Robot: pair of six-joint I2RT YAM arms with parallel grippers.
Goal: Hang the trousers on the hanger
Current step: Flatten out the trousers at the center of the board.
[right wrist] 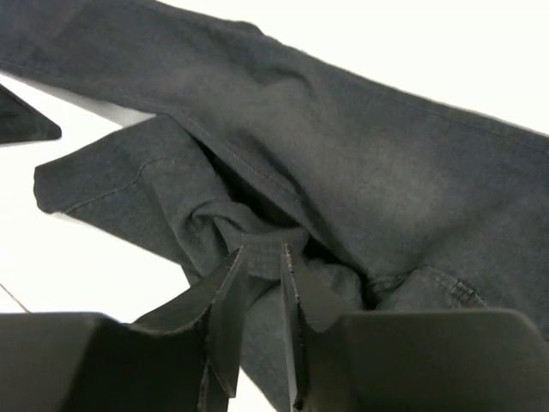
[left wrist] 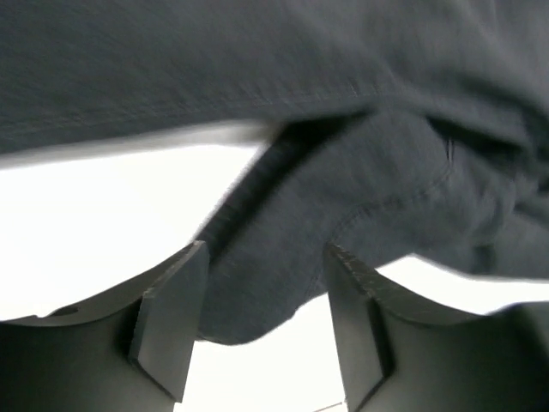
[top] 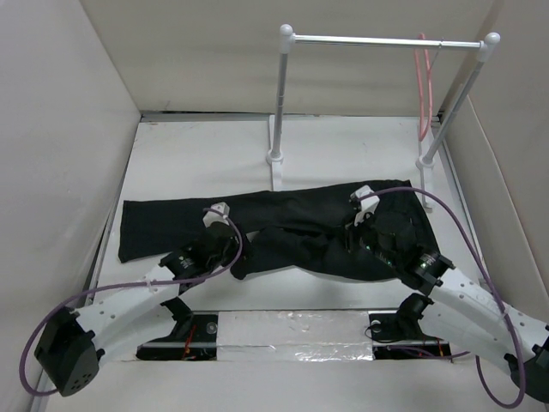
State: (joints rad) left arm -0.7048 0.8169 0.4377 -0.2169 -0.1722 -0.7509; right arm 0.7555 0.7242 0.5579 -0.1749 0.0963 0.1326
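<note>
The black trousers (top: 171,223) lie spread across the table, one leg folded back under toward the middle. My left gripper (top: 225,245) is open, and the folded leg end (left wrist: 266,283) lies between its fingers (left wrist: 171,318) without being pinched. My right gripper (top: 347,240) is slightly open at a bunched fold of the trousers (right wrist: 262,236) near the crotch. The pink hanger (top: 423,86) hangs from the right end of the rail, far from both grippers.
The white-and-silver rail (top: 386,40) stands at the back on two posts with feet (top: 276,159) just behind the trousers. Beige walls enclose the table on the left, back and right. A taped strip (top: 292,330) runs along the near edge between the arm bases.
</note>
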